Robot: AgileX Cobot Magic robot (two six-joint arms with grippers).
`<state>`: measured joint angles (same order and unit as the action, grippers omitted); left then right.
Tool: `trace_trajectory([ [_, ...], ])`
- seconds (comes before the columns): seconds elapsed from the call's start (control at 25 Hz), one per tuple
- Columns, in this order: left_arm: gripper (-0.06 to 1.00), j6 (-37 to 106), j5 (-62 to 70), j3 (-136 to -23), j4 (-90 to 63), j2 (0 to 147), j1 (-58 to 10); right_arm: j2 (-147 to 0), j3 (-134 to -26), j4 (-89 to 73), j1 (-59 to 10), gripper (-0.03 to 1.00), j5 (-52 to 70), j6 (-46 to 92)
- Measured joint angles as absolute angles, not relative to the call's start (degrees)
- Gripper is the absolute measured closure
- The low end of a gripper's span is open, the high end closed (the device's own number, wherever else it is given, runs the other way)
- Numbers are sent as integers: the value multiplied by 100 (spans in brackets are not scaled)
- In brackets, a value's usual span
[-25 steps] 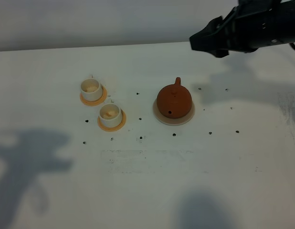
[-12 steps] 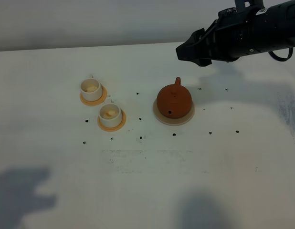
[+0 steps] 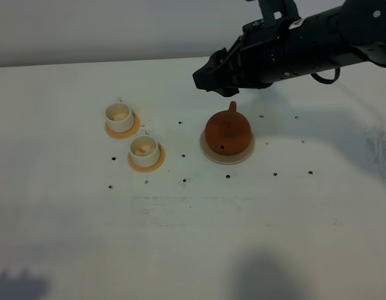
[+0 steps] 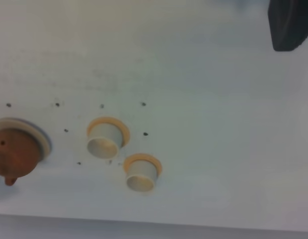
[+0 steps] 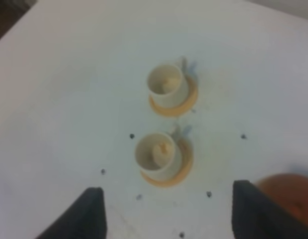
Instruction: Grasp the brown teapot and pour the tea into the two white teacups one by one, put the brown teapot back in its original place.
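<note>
The brown teapot stands on the cream saucer, right of the table's middle. Two white teacups stand on orange coasters to its left. My right gripper hangs above and just behind the teapot, apart from it. In the right wrist view its fingers stand wide apart and empty, with both cups and the teapot's edge below. The left wrist view shows the teapot, both cups and one dark finger part.
The white table has small black dots around the cups and teapot. An orange coaster lies under each cup. The right arm reaches in from the upper right. The table's far edge meets a grey wall behind.
My right arm has moved left and lower, from the upper right corner to just behind the teapot. The left arm's shadow has drawn back off the lower left.
</note>
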<state>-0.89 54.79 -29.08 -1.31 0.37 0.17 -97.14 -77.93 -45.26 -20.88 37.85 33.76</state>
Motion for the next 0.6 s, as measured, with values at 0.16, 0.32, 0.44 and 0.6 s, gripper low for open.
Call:
trace_trajectory([
  [0.16,65,-117,5743,-2816,0,-29,17,-9889,-7906,-4531,-2187,44,3789,3256],
  [0.32,65,-117,5963,-2662,67,-29,17,-10037,-7906,-4480,-2212,44,3782,3243],
  [0.44,65,-129,6080,-2612,67,-29,17,-10096,-7906,-4449,-2218,44,3736,3243],
  [0.6,65,-162,6086,-2612,67,-29,17,-10211,-7909,-4437,-2235,44,3697,3243],
])
